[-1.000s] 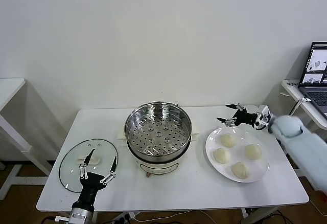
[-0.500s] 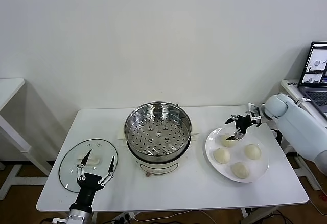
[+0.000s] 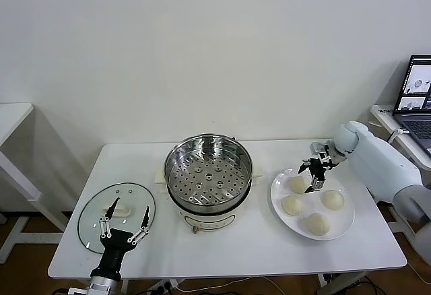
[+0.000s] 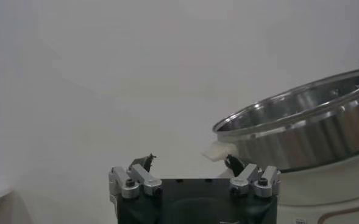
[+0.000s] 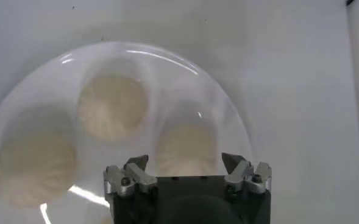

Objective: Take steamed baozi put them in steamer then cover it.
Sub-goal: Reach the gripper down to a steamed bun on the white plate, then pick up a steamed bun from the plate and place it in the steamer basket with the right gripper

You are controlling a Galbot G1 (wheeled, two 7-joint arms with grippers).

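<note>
Four cream-white baozi lie on a white plate [image 3: 342, 224] at the right of the table. My right gripper [image 3: 311, 178] is open and points down just above the back-left baozi [image 3: 297, 184]. In the right wrist view my right gripper [image 5: 185, 162] has that baozi [image 5: 188, 146] between its open jaws, apart from them, with two more baozi [image 5: 112, 106] beside it. The steel steamer [image 3: 209, 172] stands empty at the table's middle. The glass cover [image 3: 94, 222] lies flat at the front left. My left gripper [image 3: 126, 215] is open over the cover's near edge, holding nothing.
The steamer's rim [image 4: 301, 125] and the pot's cream side handle [image 4: 217, 152] show ahead of my left gripper [image 4: 188, 163]. A laptop [image 3: 416, 100] sits on a side table at the far right. Another white table edge [image 3: 13, 116] is at the far left.
My right gripper has swung from slanting down behind the plate to pointing down over the back-left baozi. My left gripper has hardly moved.
</note>
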